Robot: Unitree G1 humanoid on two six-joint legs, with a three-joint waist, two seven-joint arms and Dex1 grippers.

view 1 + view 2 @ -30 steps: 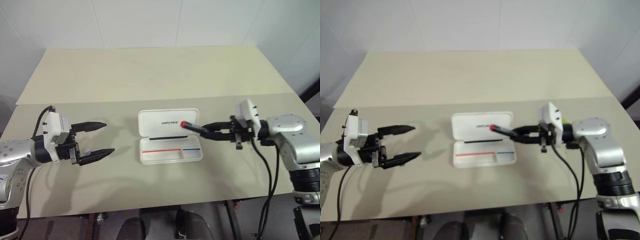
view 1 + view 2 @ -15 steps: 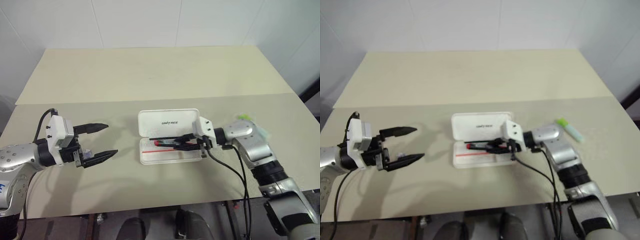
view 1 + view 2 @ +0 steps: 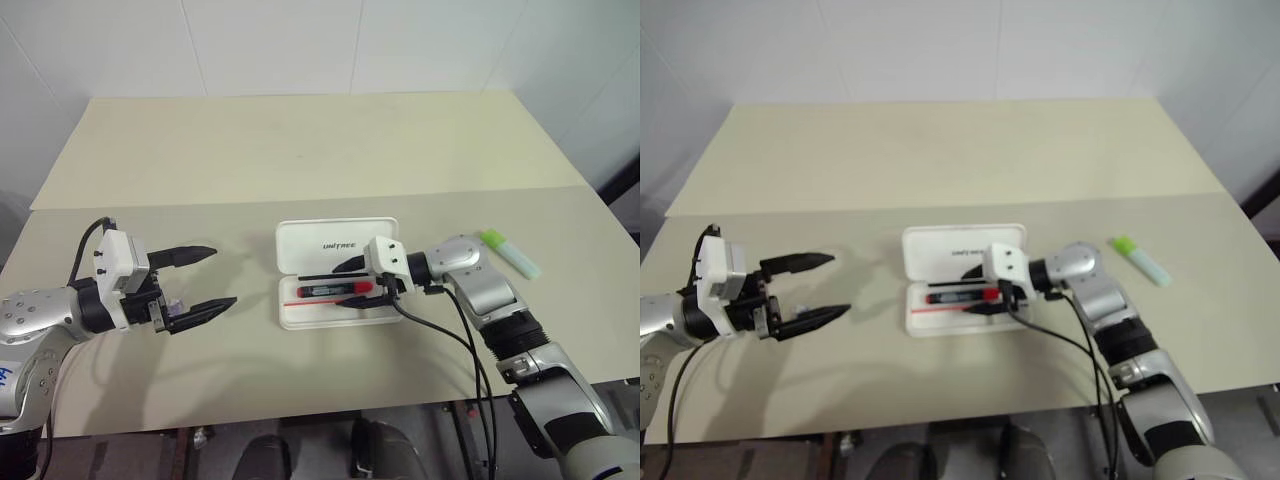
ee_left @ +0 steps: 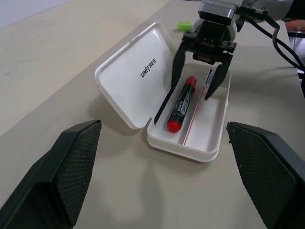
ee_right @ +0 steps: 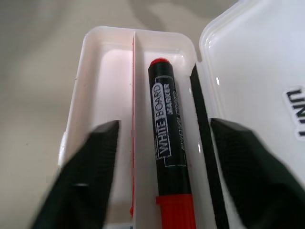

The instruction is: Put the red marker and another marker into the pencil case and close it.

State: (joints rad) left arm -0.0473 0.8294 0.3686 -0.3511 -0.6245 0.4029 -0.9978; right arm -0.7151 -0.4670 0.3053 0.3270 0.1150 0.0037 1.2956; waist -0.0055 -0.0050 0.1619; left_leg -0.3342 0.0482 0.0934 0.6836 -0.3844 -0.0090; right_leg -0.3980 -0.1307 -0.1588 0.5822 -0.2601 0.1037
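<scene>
Right gripper (image 4: 195, 76) at frame centre in the head views, over the tray of the pencil case (image 3: 338, 247), fingers spread apart with the red marker (image 3: 335, 291) lying loose between them, not clamped. Best withdrawn straight back and up along the marker's axis, fingers kept wide, so neither tip drags the marker out or nudges the tray. Then across to another marker (image 3: 509, 252), lying well apart at the right edge of the frame on the table (image 3: 300, 150).

Left gripper (image 3: 195, 282) at lower left, fingers wide apart and empty, hovering beside the case; well placed to steady it if needed.

Red marker slim, red at both ends, black middle lettered "WHITE BOARD MARKER", flat in the rear compartment just beside the hinge. Case white, lid tipped back, thin red stripe along the tray's divider. Other marker stubby, lime green.
</scene>
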